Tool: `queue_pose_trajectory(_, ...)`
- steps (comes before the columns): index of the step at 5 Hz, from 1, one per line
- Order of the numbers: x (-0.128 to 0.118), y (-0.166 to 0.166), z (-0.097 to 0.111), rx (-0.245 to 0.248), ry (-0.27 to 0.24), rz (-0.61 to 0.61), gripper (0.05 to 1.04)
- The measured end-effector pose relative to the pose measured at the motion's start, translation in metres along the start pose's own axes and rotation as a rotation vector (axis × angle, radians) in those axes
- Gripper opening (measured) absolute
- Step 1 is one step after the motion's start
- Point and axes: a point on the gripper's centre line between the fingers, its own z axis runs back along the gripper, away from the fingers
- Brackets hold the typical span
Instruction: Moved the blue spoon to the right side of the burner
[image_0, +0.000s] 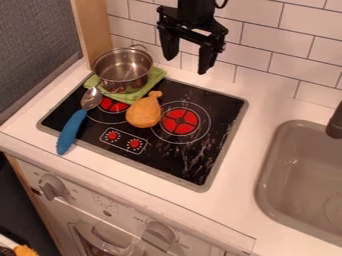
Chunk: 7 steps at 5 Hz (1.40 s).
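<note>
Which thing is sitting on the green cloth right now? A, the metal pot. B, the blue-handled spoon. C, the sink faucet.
A: the metal pot rests on the green cloth at the stove's back left corner.

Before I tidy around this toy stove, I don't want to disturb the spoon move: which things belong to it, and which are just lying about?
Belong to the job: blue-handled spoon, across the front-left cooktop edge; black cooktop; black gripper.
Just lying about: toy drumstick; metal pot; green cloth under the pot.
</note>
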Motion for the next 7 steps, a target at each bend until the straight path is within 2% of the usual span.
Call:
queue_pose_trajectory(1, -0.005, -0.002, -0.014, -0.009, 0.039, -0.004, 1.001)
queue_pose_trajectory(2, -0.036, 0.012, -0.016, -0.023, 0.052, 0.029, 1.001)
queue_pose_trajectory(3, -0.074, 0.048, -0.002, -0.004, 0.034, 0.116, 1.001)
queue_pose_trajectory(4, -0.103, 0.059, -0.015, 0.016, 0.07, 0.126, 1.001)
queue_pose_trajectory(5, -0.122, 0.089, -0.038, 0.064, 0.102, 0.192, 1.001)
queue_pose_trajectory(6, -0.143, 0.109, -0.063, 0.07, 0.116, 0.277, 1.001)
queue_pose_trajectory(7, -0.163, 0.124, -0.079, 0.049, 0.13, 0.398, 1.001)
